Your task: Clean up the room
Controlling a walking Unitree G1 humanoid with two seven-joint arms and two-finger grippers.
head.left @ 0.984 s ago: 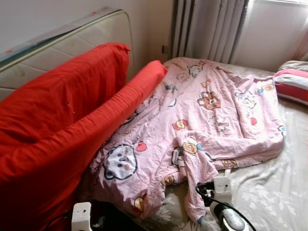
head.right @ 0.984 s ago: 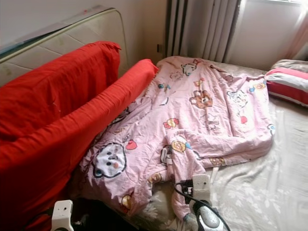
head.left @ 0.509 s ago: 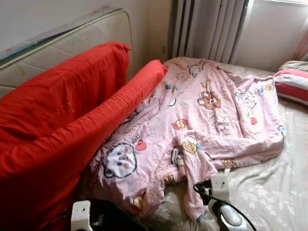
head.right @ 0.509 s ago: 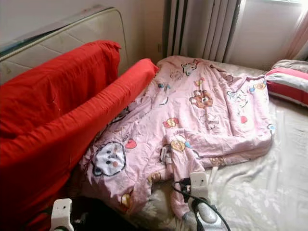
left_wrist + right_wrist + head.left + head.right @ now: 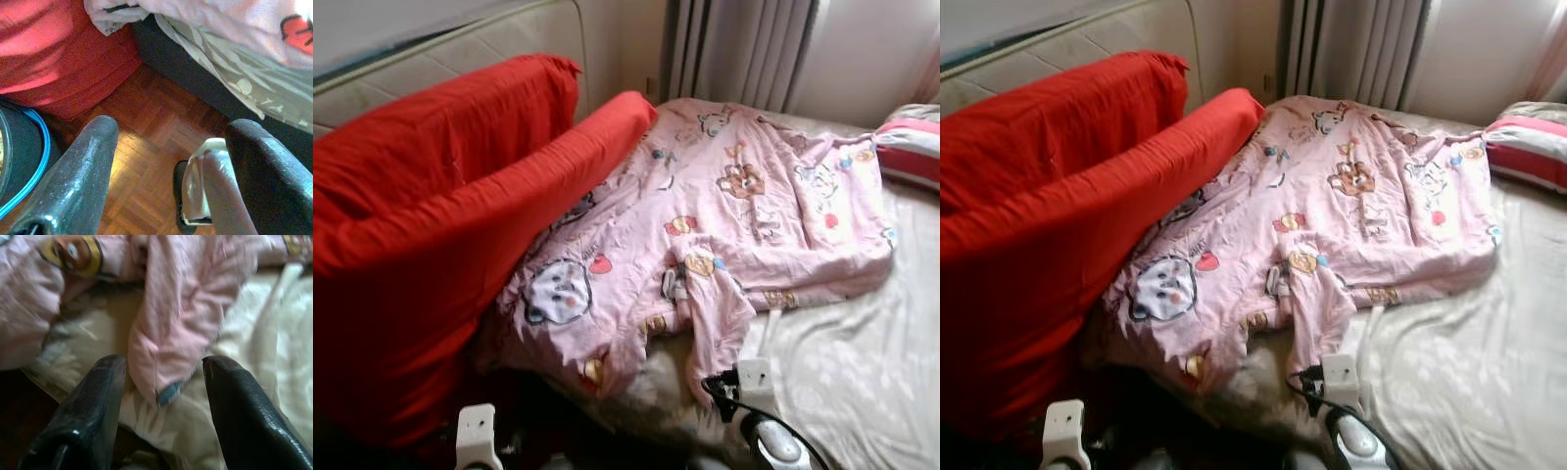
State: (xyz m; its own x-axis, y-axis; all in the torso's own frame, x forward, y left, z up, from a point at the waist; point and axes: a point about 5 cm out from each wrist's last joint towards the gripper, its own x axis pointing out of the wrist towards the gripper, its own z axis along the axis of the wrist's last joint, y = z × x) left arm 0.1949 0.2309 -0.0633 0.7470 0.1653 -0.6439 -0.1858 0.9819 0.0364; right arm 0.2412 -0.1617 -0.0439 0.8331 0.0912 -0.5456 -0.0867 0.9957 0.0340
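Pink cotton quilt with cartoon animal prints [image 5: 744, 215] — crumpled across the bed, its near corner hanging just ahead of my right gripper [image 5: 164, 382]. That corner, tipped with a small blue tab, lies between my two black fingers in the right wrist view; jaws wide, not touching the cloth, holding nothing.

Beige floral bedsheet [image 5: 862, 372] — under the quilt, beneath and beyond my right jaws.

Red fabric-covered cushions, long and bulky [image 5: 421, 215] — propped against the pale quilted headboard [image 5: 509, 44], just beyond and to the left of the left gripper and overlapping the quilt's left edge.

Striped red, pink and grey pillow [image 5: 911, 147] — at the far side of the bed, well apart from my jaws.

Left gripper [image 5: 166, 161] — low beside the bed, jaws wide and empty, pointing down at brown parquet floor [image 5: 142, 137]. Past the fingers are the sheet's hanging edge and the base of the red cushions; a dark round object with a blue rim [image 5: 19, 156] sits just beside one finger. I cannot tell what it is.

Step in hand, as I judge it: approaching the quilt's near corner in order to straighten or fold it. The next move calls for easing the right jaws forward around that corner and closing on the cloth alone, not the sheet beneath.
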